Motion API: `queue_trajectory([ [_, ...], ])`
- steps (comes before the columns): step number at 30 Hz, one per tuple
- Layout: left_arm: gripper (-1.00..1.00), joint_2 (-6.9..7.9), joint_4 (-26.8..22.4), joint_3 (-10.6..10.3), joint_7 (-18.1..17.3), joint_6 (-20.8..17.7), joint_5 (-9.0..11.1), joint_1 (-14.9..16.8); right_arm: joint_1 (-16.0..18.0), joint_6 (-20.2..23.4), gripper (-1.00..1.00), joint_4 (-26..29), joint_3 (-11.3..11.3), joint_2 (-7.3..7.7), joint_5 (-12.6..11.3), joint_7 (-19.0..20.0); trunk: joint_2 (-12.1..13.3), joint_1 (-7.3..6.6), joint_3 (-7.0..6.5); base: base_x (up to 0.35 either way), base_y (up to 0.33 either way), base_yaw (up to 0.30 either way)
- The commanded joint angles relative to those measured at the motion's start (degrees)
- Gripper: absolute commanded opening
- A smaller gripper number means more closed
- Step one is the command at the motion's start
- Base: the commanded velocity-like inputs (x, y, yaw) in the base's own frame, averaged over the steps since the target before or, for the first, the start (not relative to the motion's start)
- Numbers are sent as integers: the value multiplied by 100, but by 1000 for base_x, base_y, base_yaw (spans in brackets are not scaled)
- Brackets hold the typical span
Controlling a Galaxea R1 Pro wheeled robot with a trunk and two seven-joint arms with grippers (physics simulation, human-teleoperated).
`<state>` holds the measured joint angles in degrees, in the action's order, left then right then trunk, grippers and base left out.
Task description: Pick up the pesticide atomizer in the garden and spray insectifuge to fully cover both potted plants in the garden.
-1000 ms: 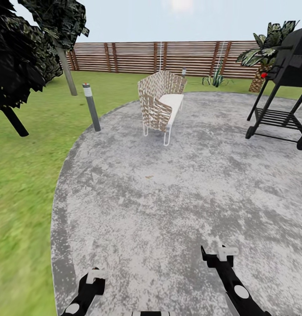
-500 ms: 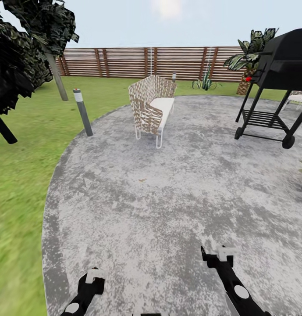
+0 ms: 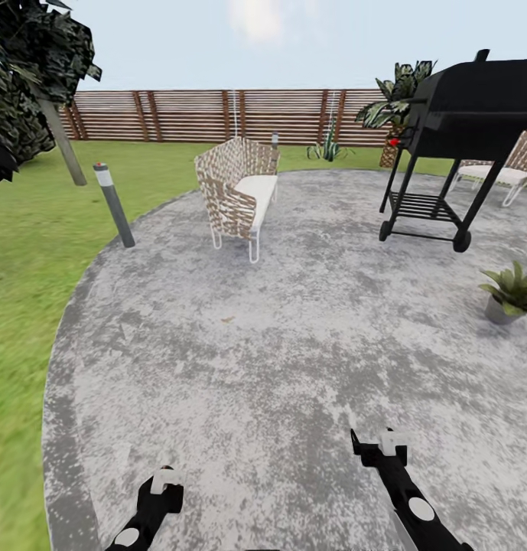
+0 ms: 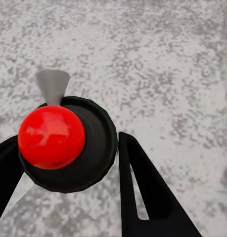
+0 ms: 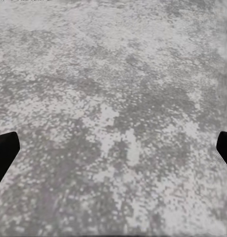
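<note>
Item: pesticide atomizer, held in my left gripper, jaws clamped on body. Light, rigid, slick plastic, I judge; grip mid-body. Right gripper jaws wide, empty. Potted plant right of grill.

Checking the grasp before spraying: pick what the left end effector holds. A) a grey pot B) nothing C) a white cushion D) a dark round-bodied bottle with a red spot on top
D: the left end effector has its black fingers either side of the dark round-bodied bottle with a red spot.
</note>
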<state>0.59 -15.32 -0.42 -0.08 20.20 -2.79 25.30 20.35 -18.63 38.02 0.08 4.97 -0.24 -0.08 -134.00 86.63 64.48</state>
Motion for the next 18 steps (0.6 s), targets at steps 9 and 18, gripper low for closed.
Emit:
queue_trajectory([
  [9,-100,3,-5,13,-1,35,-29,1,4,-18,100,-5,1,2,-3,-1,-1,-1,-58,12,0,-225],
  [18,-100,3,-6,18,-1,29,-29,1,4,-18,100,-5,1,0,-3,-1,-1,-1,-120,274,-63,-225],
])
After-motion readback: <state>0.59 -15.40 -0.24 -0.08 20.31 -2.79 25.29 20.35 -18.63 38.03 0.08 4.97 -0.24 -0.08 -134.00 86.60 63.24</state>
